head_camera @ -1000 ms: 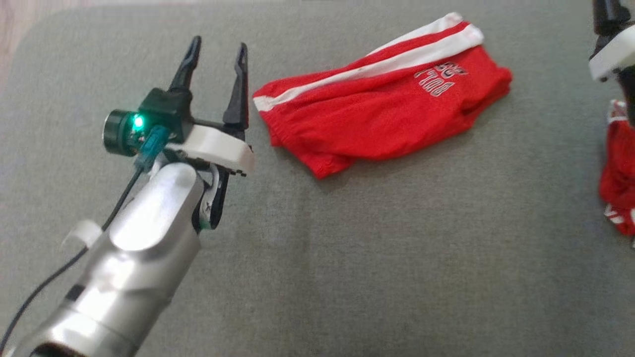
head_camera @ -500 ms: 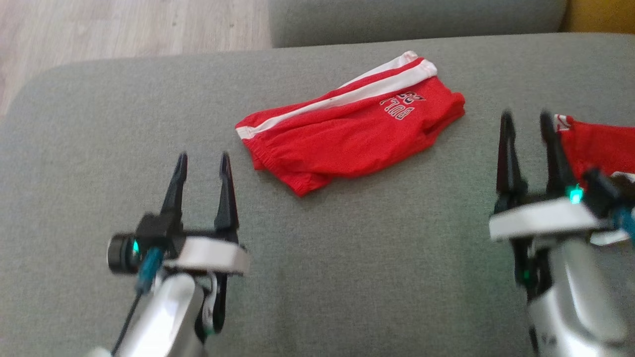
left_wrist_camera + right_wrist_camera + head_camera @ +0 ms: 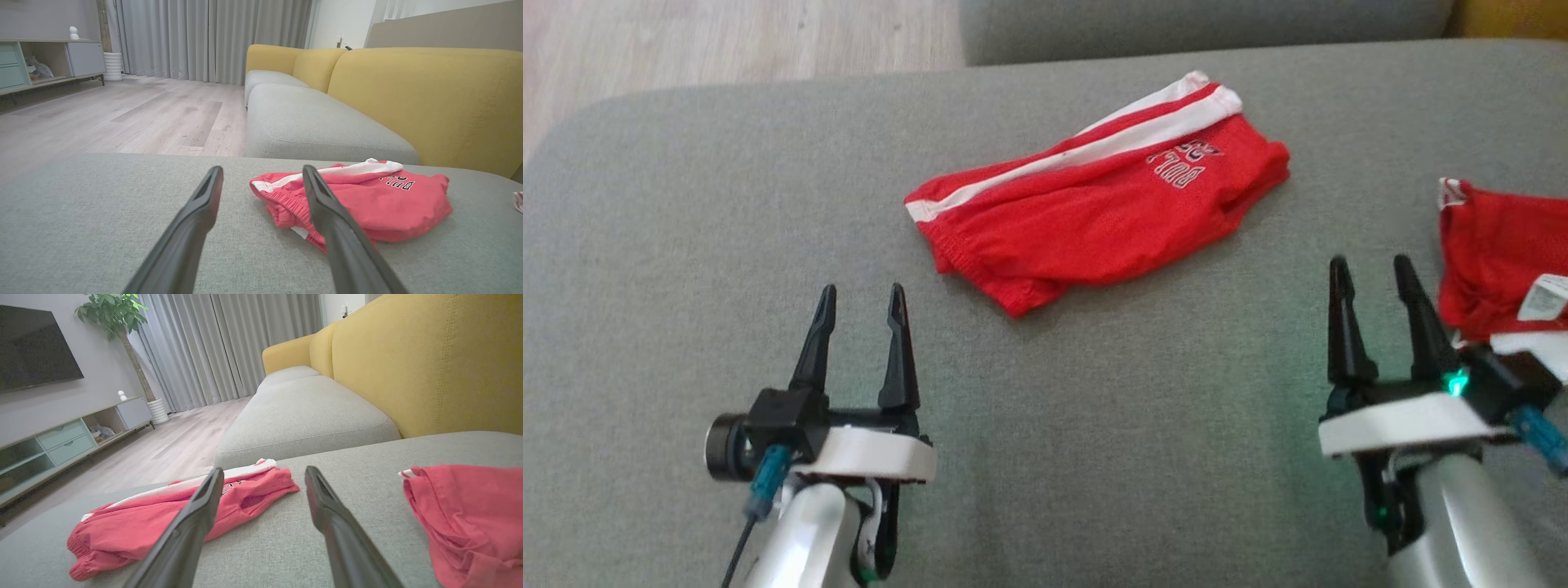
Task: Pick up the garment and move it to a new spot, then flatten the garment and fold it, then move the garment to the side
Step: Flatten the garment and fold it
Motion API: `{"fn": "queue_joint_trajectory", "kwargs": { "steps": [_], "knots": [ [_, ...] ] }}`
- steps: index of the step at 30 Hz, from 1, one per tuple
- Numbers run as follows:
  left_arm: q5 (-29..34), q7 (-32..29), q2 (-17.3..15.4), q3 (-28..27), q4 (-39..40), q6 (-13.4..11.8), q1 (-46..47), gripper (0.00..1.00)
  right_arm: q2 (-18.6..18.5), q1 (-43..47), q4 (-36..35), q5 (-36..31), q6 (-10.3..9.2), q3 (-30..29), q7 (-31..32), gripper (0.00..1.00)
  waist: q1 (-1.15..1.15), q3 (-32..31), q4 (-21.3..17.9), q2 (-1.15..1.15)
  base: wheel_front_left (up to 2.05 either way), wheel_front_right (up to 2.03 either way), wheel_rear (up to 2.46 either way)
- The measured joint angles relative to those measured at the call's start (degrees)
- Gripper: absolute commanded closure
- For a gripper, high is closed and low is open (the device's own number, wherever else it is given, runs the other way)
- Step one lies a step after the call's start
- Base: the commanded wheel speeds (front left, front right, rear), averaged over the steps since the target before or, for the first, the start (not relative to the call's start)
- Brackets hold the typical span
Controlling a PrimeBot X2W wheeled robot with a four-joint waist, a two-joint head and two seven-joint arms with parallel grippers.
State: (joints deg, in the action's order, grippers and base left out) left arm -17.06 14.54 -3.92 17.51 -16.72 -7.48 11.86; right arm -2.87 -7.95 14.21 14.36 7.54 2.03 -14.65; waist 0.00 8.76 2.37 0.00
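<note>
The left gripper (image 3: pixel 862 287) hovers low over the near part of a wide grey woven-fabric seat cushion (image 3: pixel 1094 457). Its two long dark fingers (image 3: pixel 898 351) are spread fully apart with nothing between them. The right gripper (image 3: pixel 1369 260) stands level with it across the cushion, equally wide and equally empty.

Beyond both, a pair of folded red shorts with white side stripes (image 3: pixel 1094 204) lies flat on the cushion, its elastic waistband end nearest the left gripper and its printed-lettering end farther away. It sits ahead of the left fingertips and off to their right, between the two grippers across the cushion, clear of all four fingers.

In the left wrist view the left gripper (image 3: pixel 262 169) has its right-hand finger crossing in front of the waistband end of the red shorts (image 3: pixel 388 204). In the right wrist view the right gripper (image 3: pixel 263 470) has the red shorts (image 3: pixel 135 522) ahead and to the left.

A second crumpled red garment with a white label (image 3: pixel 1494 245) lies just beside the right gripper's outer finger.

Farther off are a mustard-yellow sofa backrest (image 3: pixel 429 94), a pale wood-plank floor (image 3: pixel 727 41) and grey pleated curtains (image 3: pixel 184 36).
</note>
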Motion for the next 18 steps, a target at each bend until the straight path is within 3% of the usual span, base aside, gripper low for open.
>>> {"fn": "queue_joint_trajectory", "kwargs": {
  "steps": [8,18],
  "knots": [
    [1.44,0.00,1.03,-0.46,-0.88,1.99,4.19,0.00,-0.35,-12.90,4.92,-5.42,0.00,-5.72,7.28,0.00,0.01,5.61,2.65,0.00,0.00,0.00,0.00],
    [0.29,0.00,1.30,1.47,-1.33,2.36,7.67,0.00,-4.76,-28.19,19.62,-6.54,0.00,-11.50,16.74,0.00,0.02,12.18,7.25,0.00,0.00,0.00,0.00]
  ]
}}
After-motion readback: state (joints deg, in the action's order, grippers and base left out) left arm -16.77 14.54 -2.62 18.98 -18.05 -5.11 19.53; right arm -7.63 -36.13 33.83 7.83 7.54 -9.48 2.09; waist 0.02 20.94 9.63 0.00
